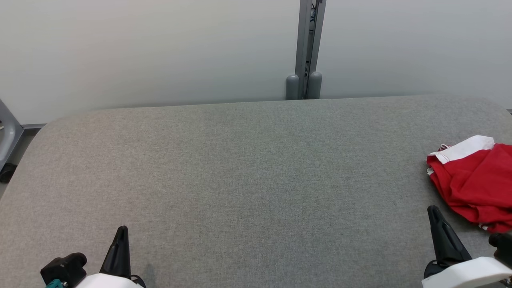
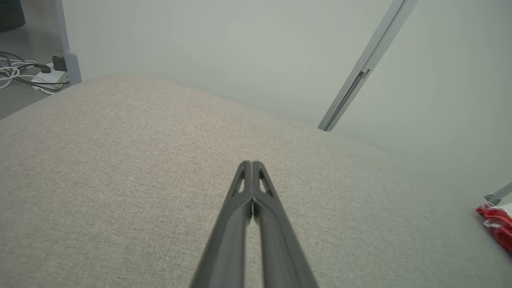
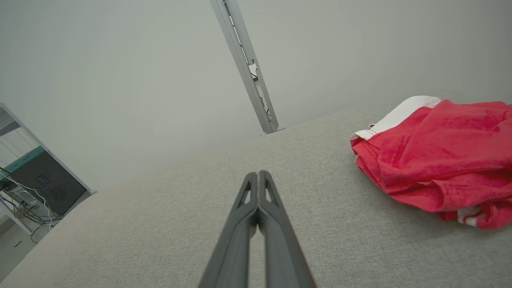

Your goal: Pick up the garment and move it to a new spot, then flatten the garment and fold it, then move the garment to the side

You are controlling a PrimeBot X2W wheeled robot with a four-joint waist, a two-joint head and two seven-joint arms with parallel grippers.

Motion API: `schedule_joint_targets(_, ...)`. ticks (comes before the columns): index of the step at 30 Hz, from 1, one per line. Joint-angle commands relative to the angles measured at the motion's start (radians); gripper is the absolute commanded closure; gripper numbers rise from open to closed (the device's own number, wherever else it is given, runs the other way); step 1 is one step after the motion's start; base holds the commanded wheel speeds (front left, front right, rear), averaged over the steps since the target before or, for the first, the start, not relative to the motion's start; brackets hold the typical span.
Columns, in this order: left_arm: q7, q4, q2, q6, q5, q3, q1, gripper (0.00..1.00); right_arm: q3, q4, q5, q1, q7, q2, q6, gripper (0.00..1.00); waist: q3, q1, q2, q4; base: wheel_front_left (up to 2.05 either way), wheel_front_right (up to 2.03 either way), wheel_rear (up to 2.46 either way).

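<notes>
The garment (image 1: 478, 184) is red with a white band, bunched in a heap at the right edge of the grey table (image 1: 248, 168). The right wrist view has the garment (image 3: 440, 156) to the right of my fingers, and in the left wrist view a bit of the garment (image 2: 498, 220) shows at the far right. My right gripper (image 1: 432, 209) hovers low at the near right, just left of the heap and apart from it, shut (image 3: 258, 174) on nothing. My left gripper (image 1: 122, 229) stands at the near left, far from the cloth, also shut (image 2: 251, 163) and empty.
A pale wall runs behind the table, with a grey upright post (image 1: 307, 48) at its far edge. A metal frame (image 1: 8, 136) stands off the table's left end. Cables (image 2: 24, 76) lie on the floor beyond the far corner.
</notes>
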Motion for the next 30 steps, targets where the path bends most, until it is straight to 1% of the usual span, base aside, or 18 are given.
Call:
schedule_joint_targets(1,0.006,-0.007,0.003,-0.013,-0.040,0.018,-0.038,1.00,-0.007,-0.006,0.046,-0.032,0.006,-0.006,0.000,1.00,0.000,0.0000,0.0000,0.000,0.00,0.00,0.00)
schedule_joint_targets(12,0.041,0.015,-0.018,-0.055,-0.189,0.057,-0.067,1.00,-0.018,0.025,0.218,-0.058,0.027,-0.003,0.000,1.00,0.002,0.0000,0.0000,-0.001,0.00,0.00,0.00)
schedule_joint_targets(13,0.041,0.015,-0.018,-0.055,-0.189,0.057,-0.067,1.00,-0.018,0.025,0.218,-0.058,0.027,-0.003,0.000,1.00,0.002,0.0000,0.0000,-0.001,0.00,0.00,0.00)
schedule_joint_targets(30,0.089,0.038,-0.048,-0.108,-0.386,0.109,-0.103,1.00,-0.032,0.065,0.447,-0.092,0.055,0.000,0.000,1.00,0.006,0.0000,0.0000,-0.001,0.00,0.00,0.00)
